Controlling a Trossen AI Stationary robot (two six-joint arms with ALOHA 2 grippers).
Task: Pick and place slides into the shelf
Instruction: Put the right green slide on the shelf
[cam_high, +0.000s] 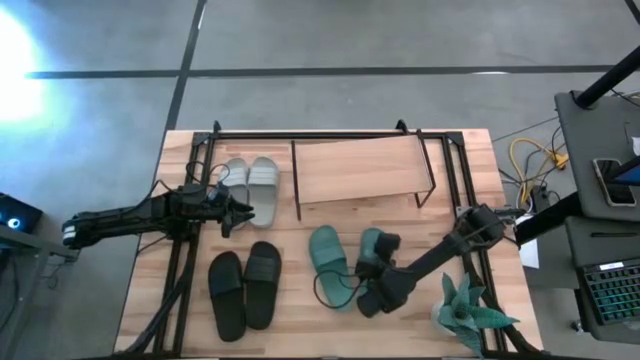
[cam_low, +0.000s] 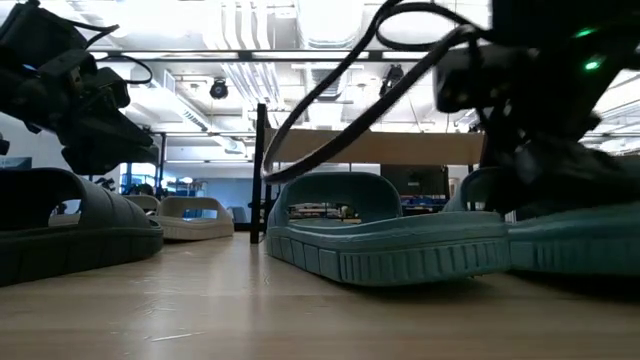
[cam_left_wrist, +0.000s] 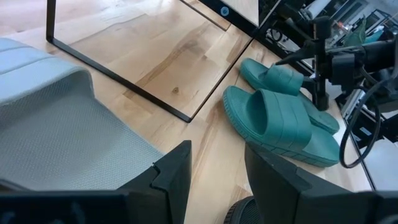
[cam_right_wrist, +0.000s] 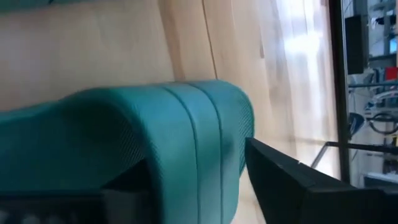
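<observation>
Landmark: the shelf (cam_high: 362, 170), plank top on wire frame, at the back middle of the bench (cam_high: 300, 320).

Teal pair (cam_high: 328, 262) lies in front of the shelf, toward its left half, on the bench. Long axes run roughly front to back, toes pointing toward the shelf's front edge.

Right hand (cam_high: 372, 268) is down on the right teal slide (cam_right_wrist: 155, 143). In the wrist view its dark fingers (cam_right_wrist: 298, 186) straddle the wide strap, one inside the strap, one outside; jaws partly closed around it, grip not yet clearly firm.

Judgement: the shelf lies straight behind this slide, so the coming move is lift and carry back. Right arm is far nearer than left.

Left hand (cam_high: 238, 212) hovers over the grey pair (cam_high: 250, 183), which sits just left of the shelf. Fingers (cam_left_wrist: 174, 180) apart, grasping nothing.

Black pair (cam_high: 244, 290) front-left of the shelf, untouched.
</observation>
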